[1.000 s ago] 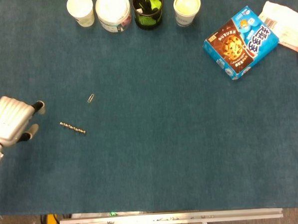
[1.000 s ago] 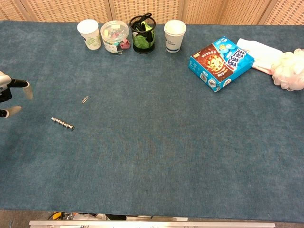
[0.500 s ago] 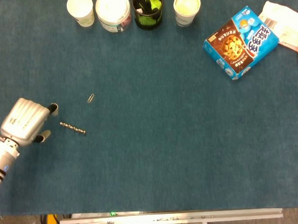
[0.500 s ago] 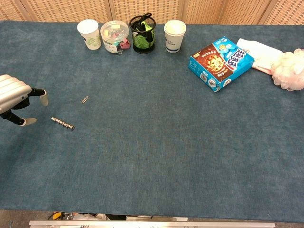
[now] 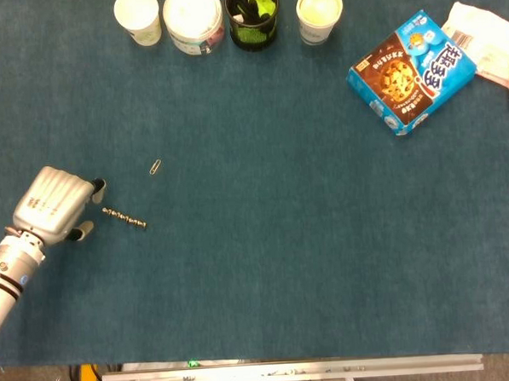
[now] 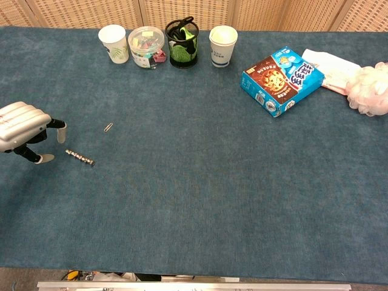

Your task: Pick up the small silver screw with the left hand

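Observation:
The small silver screw [image 5: 124,218] lies on the blue table cloth at the left, a thin ridged rod pointing down to the right; the chest view shows the screw [image 6: 80,157] too. My left hand [image 5: 54,205] hovers just left of the screw's near end, its silver back up and fingers apart, holding nothing. The chest view shows the same left hand [image 6: 25,130] with pale fingertips [image 6: 59,125] a short gap from the screw. The right hand appears in neither view.
A paper clip [image 5: 155,167] lies just above the screw. Along the far edge stand two paper cups [image 5: 138,16], a clear tub [image 5: 193,20] and a black mesh pot [image 5: 252,15]. A blue cookie box [image 5: 410,59] and a white wrapper [image 5: 489,42] sit at the right.
My left hand has moved rightward across the cloth toward the screw, closing most of the gap. The screw and paper clip have not moved.

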Robot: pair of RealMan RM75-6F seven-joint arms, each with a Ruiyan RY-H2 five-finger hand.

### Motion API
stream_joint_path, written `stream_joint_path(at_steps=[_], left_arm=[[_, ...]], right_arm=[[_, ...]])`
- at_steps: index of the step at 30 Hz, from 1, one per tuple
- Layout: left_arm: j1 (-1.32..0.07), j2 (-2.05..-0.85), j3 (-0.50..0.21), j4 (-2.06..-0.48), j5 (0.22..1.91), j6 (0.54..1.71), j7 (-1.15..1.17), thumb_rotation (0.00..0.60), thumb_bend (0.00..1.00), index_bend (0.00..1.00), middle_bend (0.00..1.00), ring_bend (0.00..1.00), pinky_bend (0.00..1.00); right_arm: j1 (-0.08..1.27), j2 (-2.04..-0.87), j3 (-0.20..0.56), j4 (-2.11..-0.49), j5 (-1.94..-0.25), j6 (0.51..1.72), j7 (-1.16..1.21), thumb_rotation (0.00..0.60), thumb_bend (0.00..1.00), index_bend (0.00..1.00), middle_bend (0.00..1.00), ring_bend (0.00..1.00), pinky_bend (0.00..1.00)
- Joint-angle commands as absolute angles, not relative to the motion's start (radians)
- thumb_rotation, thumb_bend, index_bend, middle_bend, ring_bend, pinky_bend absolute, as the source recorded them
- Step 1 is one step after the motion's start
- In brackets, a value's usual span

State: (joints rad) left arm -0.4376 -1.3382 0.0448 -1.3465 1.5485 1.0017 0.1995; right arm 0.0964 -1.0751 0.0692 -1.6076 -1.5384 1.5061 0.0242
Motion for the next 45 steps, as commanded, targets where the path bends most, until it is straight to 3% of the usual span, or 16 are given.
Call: stream_joint_path(at_steps=[1,26,45], left_arm=[[-0.44,-1.344,0.046,-1.347,1.55,1.005,0.195,0.6,0.21,0.47,1.0,1.0,0.99],[-0.489,-1.39,0.037,-1.36,1.439,0.914,0.33,0.6,0.28,0.52,1.0,1.0,0.99],[-0.51,-1.393,0.038,-1.398,1.36,0.883,0.419,0.6,0.28,0.51,1.0,1.0,0.99]], right_arm=[[0.095,-1.075,0.069,-1.606,-1.537,1.507,0.026,0.6,0.19,0.18,0.3,0.18,0.22],[0.066,-1.077,0.067,-1.579,-1.526,1.531,0.062,0.6,0.19,0.18,0.31,0.19,0.22],[0.058,-1.079,0.07,-1.569,-1.516,1.528,0.073,0.6,0.19,0.18,0.31,0.2,0.22]])
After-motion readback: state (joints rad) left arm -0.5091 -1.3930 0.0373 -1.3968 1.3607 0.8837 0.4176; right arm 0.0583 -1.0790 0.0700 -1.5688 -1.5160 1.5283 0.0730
